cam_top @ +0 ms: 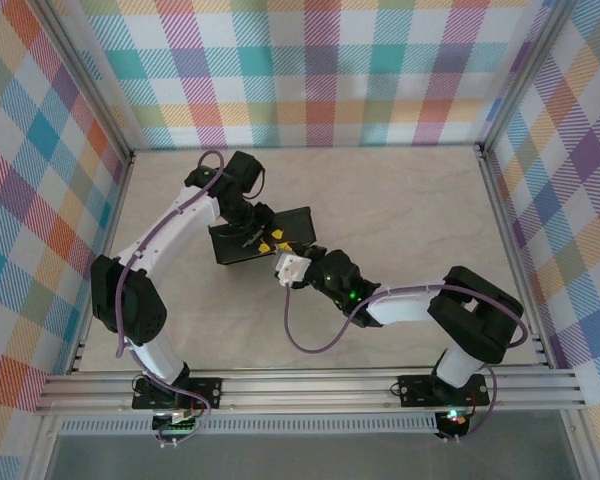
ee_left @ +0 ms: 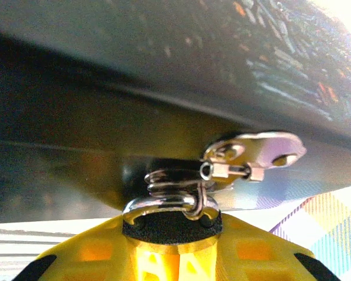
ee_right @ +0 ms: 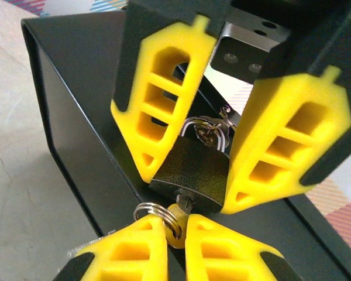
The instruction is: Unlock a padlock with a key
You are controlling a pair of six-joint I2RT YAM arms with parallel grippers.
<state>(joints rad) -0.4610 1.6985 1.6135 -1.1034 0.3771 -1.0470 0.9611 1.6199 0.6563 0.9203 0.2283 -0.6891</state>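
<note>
The small dark padlock [ee_right: 193, 172] hangs by its thin shackle [ee_right: 206, 130] from the hasp of the black box [ee_right: 82, 117]. My left gripper [ee_right: 192, 186] comes in from above and is shut on the padlock's body, one yellow finger [ee_right: 158, 99] on each side. The key [ee_right: 186, 206] sits in the keyhole on the padlock's underside. My right gripper [ee_right: 176, 225] is shut on the key's head, with the key ring [ee_right: 155, 212] beside it. In the left wrist view the padlock [ee_left: 172, 227] sits in the left gripper [ee_left: 172, 234], with its shackle [ee_left: 158, 205] through the silvery hasp [ee_left: 257, 149].
The box [cam_top: 245, 245] stands mid-table with its lid [cam_top: 295, 225] shut. Both grippers, left [cam_top: 265, 238] and right [cam_top: 288, 265], meet near the middle of its front edge. Plaid walls [cam_top: 320, 70] enclose the table on three sides, and a metal rail [cam_top: 310, 385] runs along the near edge.
</note>
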